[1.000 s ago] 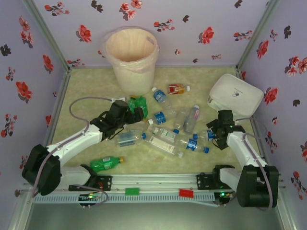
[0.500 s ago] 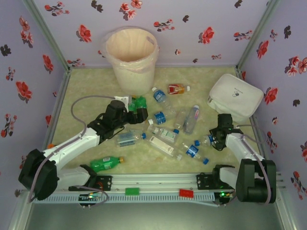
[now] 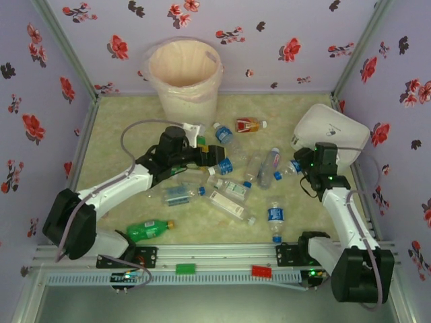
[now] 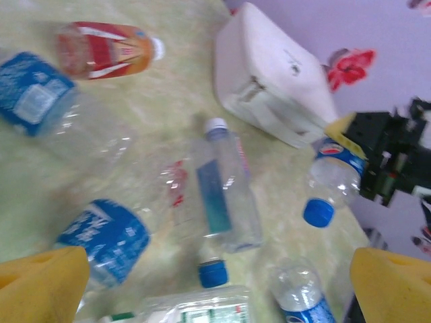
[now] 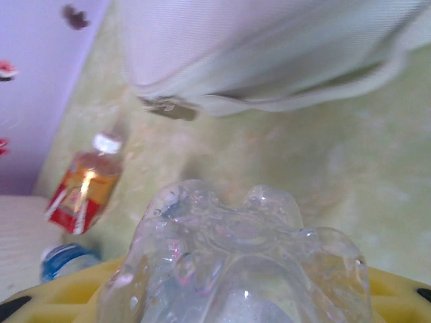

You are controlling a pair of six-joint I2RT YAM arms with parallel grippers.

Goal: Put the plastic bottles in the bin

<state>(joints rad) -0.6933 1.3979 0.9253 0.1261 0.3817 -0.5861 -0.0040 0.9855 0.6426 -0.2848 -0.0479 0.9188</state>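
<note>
My right gripper [image 3: 303, 165] is shut on a clear plastic bottle [image 3: 289, 169] with a blue cap, held above the table beside the white box. That bottle's ribbed base [image 5: 236, 262] sits between the yellow pads in the right wrist view. In the left wrist view the same bottle [image 4: 331, 180] hangs from the black gripper. My left gripper [image 3: 214, 156] stands open over the cluster of bottles, its yellow fingers [image 4: 40, 286] wide apart with nothing between them. Below it lie a clear bottle [image 4: 225, 192] and a blue-labelled one [image 4: 104, 239]. The cream bin [image 3: 183, 74] stands at the back.
An orange-red bottle [image 3: 248, 124] lies near the bin, a green one [image 3: 149, 229] near the left arm's base, and a blue-labelled one [image 3: 275, 217] at the front right. The flat white box [image 3: 333, 131] sits at the right wall. Flowered walls close three sides.
My right gripper has shut on a clear bottle and lifted it toward the white box. The left gripper has swung right over the bottles. A blue-labelled bottle has rolled toward the front.
</note>
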